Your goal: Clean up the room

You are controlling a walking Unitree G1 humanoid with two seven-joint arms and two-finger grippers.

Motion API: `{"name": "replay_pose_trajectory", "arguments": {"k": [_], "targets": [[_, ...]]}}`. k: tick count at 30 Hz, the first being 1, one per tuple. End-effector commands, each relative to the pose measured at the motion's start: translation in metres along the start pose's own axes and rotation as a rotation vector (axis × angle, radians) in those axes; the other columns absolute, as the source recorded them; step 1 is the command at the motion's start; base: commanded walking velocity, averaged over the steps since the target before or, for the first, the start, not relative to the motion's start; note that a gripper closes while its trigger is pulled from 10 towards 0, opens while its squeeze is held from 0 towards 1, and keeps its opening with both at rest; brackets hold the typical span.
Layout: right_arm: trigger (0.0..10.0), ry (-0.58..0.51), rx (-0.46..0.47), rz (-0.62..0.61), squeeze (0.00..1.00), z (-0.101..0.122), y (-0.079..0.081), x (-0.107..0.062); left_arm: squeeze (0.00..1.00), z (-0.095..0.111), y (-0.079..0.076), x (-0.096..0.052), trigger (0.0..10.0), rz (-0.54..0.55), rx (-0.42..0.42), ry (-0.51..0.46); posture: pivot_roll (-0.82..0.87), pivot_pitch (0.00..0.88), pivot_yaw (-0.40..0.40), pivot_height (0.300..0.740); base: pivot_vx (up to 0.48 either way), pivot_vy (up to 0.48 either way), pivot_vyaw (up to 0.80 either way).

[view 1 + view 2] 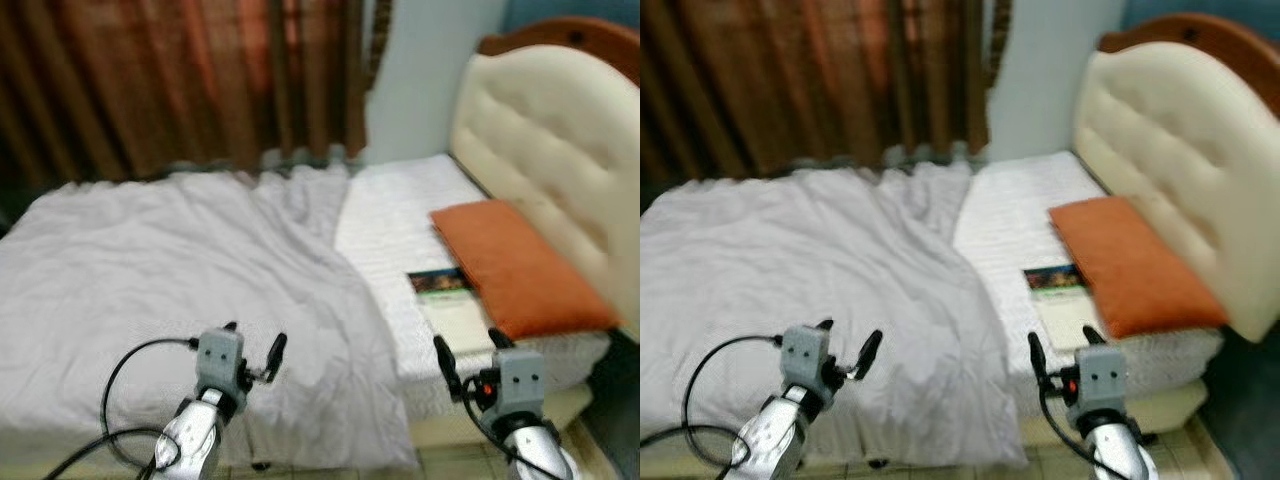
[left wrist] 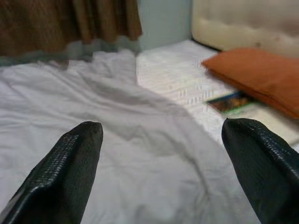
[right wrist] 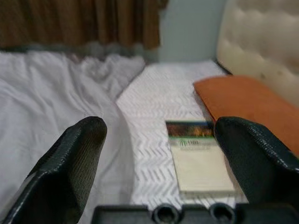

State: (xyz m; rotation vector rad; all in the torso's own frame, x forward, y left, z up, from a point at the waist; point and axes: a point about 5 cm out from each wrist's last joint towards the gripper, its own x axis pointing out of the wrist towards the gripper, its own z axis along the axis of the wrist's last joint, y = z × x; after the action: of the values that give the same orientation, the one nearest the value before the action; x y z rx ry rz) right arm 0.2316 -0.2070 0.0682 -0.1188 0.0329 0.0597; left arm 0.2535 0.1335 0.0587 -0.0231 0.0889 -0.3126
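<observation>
Both tools sit lowest in the head views, at the near edge of the bed (image 1: 520,375). Left tool (image 1: 255,352) hangs over the rumpled grey sheet (image 1: 170,270), fingers (image 2: 65,163) spread wide, holding nothing. Right tool (image 1: 470,358) is raised by the mattress corner, fingers (image 3: 70,158) likewise wide apart and empty. Book (image 1: 448,300) with a dark picture band across its top and a pale cover lies flat on the white quilted mattress (image 1: 400,215), its long side touching the orange pillow (image 1: 515,265). Pillow rests against the cream padded headboard (image 1: 550,130). Sheet covers the left part of the bed, bunched toward the brown curtain (image 1: 180,80) behind. Head views slightly blurred.
</observation>
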Motion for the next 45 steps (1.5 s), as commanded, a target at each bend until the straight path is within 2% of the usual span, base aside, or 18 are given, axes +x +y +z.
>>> {"name": "replay_pose_trajectory", "arguments": {"k": [1, 6, 14, 34, 41, 45], "targets": [[10.0, 0.002, 0.0, 0.011, 0.0, 0.001, 0.001, 0.004, 0.0, -0.007, 0.005, -0.002, 10.0, 0.012, -0.002, 0.051, -0.1, 0.022, 0.071, 0.74, 0.0, 0.48, -0.8], [10.0, 0.017, -0.012, 0.03, 0.0, -0.003, 0.002, 0.007, 0.0, -0.007, 0.008, 0.0, 10.0, 0.017, 0.024, 0.055, -0.1, 0.018, 0.07, 0.74, 0.0, 0.48, -0.8], [10.0, 0.023, 0.036, 0.05, 0.0, -0.005, 0.004, 0.015, 0.0, -0.011, 0.011, 0.0, 10.0, 0.104, 0.014, 0.073, -0.09, 0.001, 0.066, 0.74, 0.0, 0.0, 0.0], [10.0, 0.035, 0.034, 0.068, 0.0, -0.011, 0.006, 0.017, 0.0, -0.009, 0.014, 0.003, 10.0, 0.109, 0.075, 0.07, -0.08, 0.0, 0.063, 0.74, 0.0, 0.0, 0.09], [10.0, 0.033, 0.018, 0.087, 0.0, -0.011, 0.008, 0.017, 0.0, -0.008, 0.01, 0.003, 10.0, 0.099, 0.08, 0.063, -0.08, 0.0, 0.062, 0.74, 0.0, -0.348, 0.75], [10.0, 0.032, 0.034, 0.078, 0.0, -0.01, 0.007, 0.018, 0.0, -0.008, 0.009, 0.004, 10.0, 0.11, 0.055, 0.057, -0.08, 0.0, 0.061, 0.74, 0.0, -0.12, 0.52]]}}
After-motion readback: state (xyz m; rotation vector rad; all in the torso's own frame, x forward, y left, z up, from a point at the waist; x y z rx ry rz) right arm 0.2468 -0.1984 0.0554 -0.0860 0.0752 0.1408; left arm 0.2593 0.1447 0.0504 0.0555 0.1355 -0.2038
